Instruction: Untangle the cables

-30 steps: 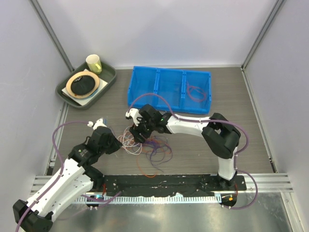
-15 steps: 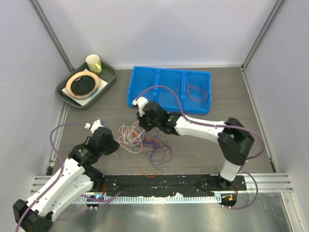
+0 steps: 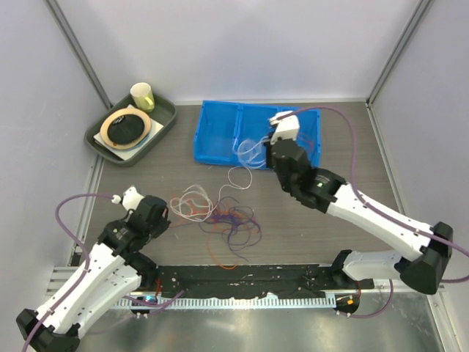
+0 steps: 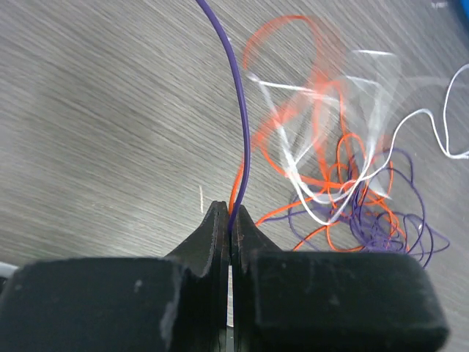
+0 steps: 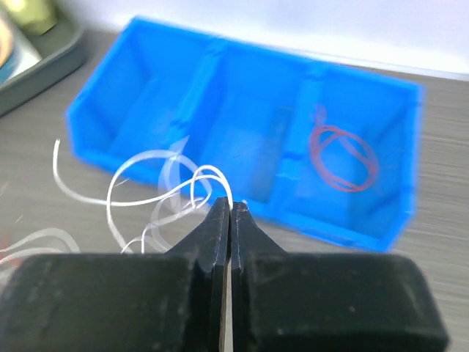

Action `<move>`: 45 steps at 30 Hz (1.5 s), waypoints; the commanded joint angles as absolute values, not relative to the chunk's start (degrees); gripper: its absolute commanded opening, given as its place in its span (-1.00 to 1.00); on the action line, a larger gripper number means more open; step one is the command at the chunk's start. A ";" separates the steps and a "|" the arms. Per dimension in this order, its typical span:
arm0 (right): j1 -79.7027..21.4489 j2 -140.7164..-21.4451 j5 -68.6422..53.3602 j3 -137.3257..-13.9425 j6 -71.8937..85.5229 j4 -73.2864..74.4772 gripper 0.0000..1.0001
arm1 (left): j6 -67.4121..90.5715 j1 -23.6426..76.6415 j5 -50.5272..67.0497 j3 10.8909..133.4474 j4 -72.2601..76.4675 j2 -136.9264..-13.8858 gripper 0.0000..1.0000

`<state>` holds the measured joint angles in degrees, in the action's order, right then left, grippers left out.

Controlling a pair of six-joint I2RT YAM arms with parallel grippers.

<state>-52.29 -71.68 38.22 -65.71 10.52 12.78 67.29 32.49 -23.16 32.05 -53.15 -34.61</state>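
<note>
Within the last second the right fingers (image 5: 217, 224) have gone from spread in the tangle (image 3: 231, 220) to pressed together on 1 white cable (image 5: 212, 170); the arm has since swung up and away toward the far edge of the tabletop (image 3: 146, 169), so that the fingers now hang just in front of the blue bin (image 3: 256, 105), the white loops trailing below them and a tail of white still reaching back toward the heap.

The left fingers (image 4: 214, 231) stayed shut throughout, pinching a purple cable (image 4: 245, 132) with an orange strand apparently beside it, and that arm has drawn back a little toward the near-left corner; the 2 arms are thus pulling apart.

The rest of the cables lie mid-tabletop, nearer the near edge, orange, white and purple still interlooped, though the heap looks looser and more spread.

1 red cable (image 3: 297, 139) already sits in the bin's right compartment; my reading is that the white one is nearly freed and is headed for a compartment, with most of the sorting still to do.
</note>
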 commanded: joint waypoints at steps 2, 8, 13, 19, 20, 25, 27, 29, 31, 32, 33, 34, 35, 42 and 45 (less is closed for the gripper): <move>-44.14 -63.38 47.81 -66.62 8.88 17.83 -0.98 | 73.82 32.26 -33.04 35.77 -62.40 -33.31 -1.00; -38.85 -57.66 43.61 -68.90 7.21 18.19 -0.99 | 73.83 32.26 -33.05 35.77 -62.85 -30.24 -0.99; -38.85 -61.07 33.86 -74.07 5.80 19.16 -0.99 | 69.27 32.26 -29.54 34.98 -57.85 -27.34 -1.00; -38.85 -73.63 28.74 -80.85 4.22 18.81 -0.98 | 65.13 32.26 -27.07 34.89 -54.49 -23.12 -1.00; -38.85 -75.13 29.26 -81.73 3.87 18.46 -0.99 | 64.95 32.26 -26.72 34.89 -54.32 -22.68 -0.99; -38.06 -85.16 29.27 -85.78 3.34 16.09 -0.98 | 64.25 32.26 -26.02 34.37 -53.53 -19.78 -0.99; -36.92 -87.44 28.74 -85.87 4.21 15.38 -0.99 | 64.07 32.26 -25.40 34.10 -53.09 -19.08 -0.99; -36.21 -90.69 28.30 -85.96 4.92 14.68 -0.98 | 63.90 32.26 -25.05 33.92 -52.91 -18.46 -0.99; -35.07 -94.02 28.30 -85.96 5.44 14.07 -0.92 | 63.72 32.26 -24.70 33.75 -52.56 -18.02 -1.00; -34.81 -95.09 28.39 -86.04 5.71 13.98 -0.91 | 63.63 32.26 -24.61 33.66 -52.56 -18.02 -0.99; -34.20 -96.32 28.56 -86.31 5.89 13.80 -0.89 | 63.55 32.26 -24.61 33.75 -52.47 -18.02 -1.00; -33.93 -98.33 28.91 -86.57 6.58 13.80 -0.81 | 63.46 32.26 -24.61 33.84 -52.47 -18.02 -0.99; -33.66 -99.39 29.26 -87.36 6.68 13.89 -0.76 | 63.37 32.26 -24.52 33.92 -52.38 -18.02 -1.00; -33.57 -99.33 25.94 -88.86 8.53 15.13 0.36 | 60.47 32.26 -21.19 34.71 -47.38 -18.72 -1.00; -33.66 -94.58 16.49 -84.74 6.16 10.57 0.39 | 57.40 32.26 -17.59 35.68 -42.90 -19.95 -0.99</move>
